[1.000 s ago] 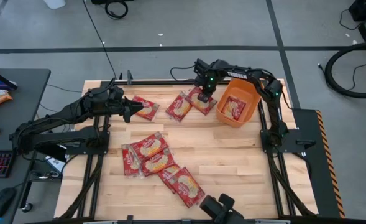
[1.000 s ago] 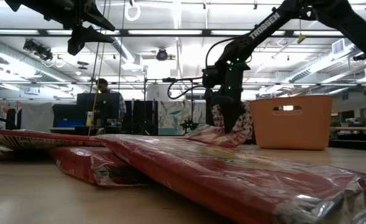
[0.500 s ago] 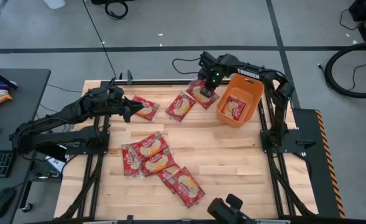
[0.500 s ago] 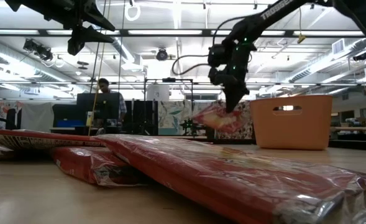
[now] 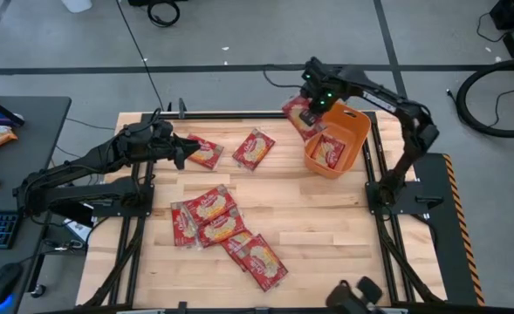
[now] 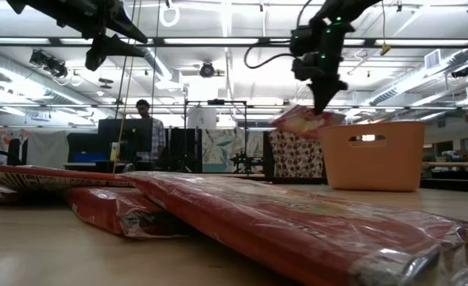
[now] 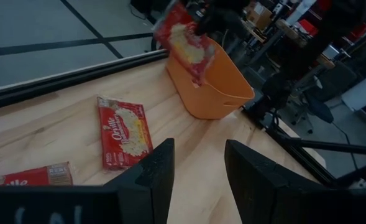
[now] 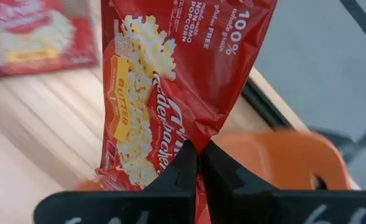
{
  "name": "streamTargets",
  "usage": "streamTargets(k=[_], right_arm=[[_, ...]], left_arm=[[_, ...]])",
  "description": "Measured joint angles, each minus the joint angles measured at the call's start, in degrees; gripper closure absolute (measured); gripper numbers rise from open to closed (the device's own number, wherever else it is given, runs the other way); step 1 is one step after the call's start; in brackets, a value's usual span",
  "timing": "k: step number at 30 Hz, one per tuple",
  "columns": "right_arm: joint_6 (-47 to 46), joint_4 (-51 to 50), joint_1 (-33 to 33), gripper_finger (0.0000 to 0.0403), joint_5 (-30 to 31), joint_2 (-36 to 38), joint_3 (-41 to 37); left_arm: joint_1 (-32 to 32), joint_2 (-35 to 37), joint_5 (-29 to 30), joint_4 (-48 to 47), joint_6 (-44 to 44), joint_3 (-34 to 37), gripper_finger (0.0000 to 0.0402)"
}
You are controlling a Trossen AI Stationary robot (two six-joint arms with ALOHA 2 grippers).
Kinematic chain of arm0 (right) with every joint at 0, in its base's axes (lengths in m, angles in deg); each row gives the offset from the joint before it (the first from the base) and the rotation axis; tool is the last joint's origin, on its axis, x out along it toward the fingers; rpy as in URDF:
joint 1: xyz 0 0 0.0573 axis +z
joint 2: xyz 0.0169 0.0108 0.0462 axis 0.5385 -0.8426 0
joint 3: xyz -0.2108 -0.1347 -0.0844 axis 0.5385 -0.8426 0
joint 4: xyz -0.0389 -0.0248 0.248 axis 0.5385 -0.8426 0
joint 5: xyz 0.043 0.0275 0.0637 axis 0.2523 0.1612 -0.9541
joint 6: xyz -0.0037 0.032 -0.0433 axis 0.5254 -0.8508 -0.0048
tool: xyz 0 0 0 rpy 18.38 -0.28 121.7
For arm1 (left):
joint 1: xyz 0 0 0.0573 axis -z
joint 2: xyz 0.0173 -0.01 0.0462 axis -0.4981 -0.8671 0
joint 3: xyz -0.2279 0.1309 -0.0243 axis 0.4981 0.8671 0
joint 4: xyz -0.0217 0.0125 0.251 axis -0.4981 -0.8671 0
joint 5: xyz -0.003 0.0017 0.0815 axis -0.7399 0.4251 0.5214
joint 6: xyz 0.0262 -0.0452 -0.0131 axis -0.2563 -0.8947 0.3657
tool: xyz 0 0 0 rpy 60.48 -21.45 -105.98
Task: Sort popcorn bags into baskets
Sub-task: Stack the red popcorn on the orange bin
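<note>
My right gripper (image 5: pixel 312 106) is shut on a red popcorn bag (image 5: pixel 298 117), in the air by the far left rim of the orange basket (image 5: pixel 347 133). One bag (image 5: pixel 329 150) lies inside the basket. My left gripper (image 5: pixel 181 152) hovers open over the table's far left, next to a bag (image 5: pixel 206 152) lying flat. Another bag (image 5: pixel 255 148) lies mid-table at the far side, and several overlap near the front (image 5: pixel 213 220). The left wrist view shows the held bag (image 7: pixel 186 38) above the basket (image 7: pixel 215 84). My right gripper pinches the bag between its two fingers at a puckered spot near one edge (image 8: pixel 192 138). The fingers (image 6: pixel 322 102) come steeply from above. The bag (image 6: pixel 303 121) is lifted clear and juts sideways from the fingertips, tilted, beside the basket's rim.
Black frame rails run along the table's edges, and each arm's base (image 5: pixel 387 196) stands at one side. Bare wood lies between the basket and the front cluster. In the low view a bag (image 6: pixel 297 230) lies close in front, and a person stands far behind.
My right gripper has risen and gone toward the table's far right, to the basket's rim, tipping more steeply downward. The bag it holds has come off the table and now hangs clear in the air. It has stayed shut on the bag.
</note>
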Motion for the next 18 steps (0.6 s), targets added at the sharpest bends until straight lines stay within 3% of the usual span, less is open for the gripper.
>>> streamTargets(k=[9, 18], right_arm=[[-7.4, 2.1, -3.4, 0.0385, 1.5, 13.9, -16.8], [-20.8, 6.1, -2.3, 0.0379, 1.4, 23.8, -33.5]], left_arm=[[0.0, 0.0, 0.6, 0.0, 0.1, 0.0, 0.0255], [0.0, 0.0, 4.0, 0.0, 2.8, 0.0, 0.0255]])
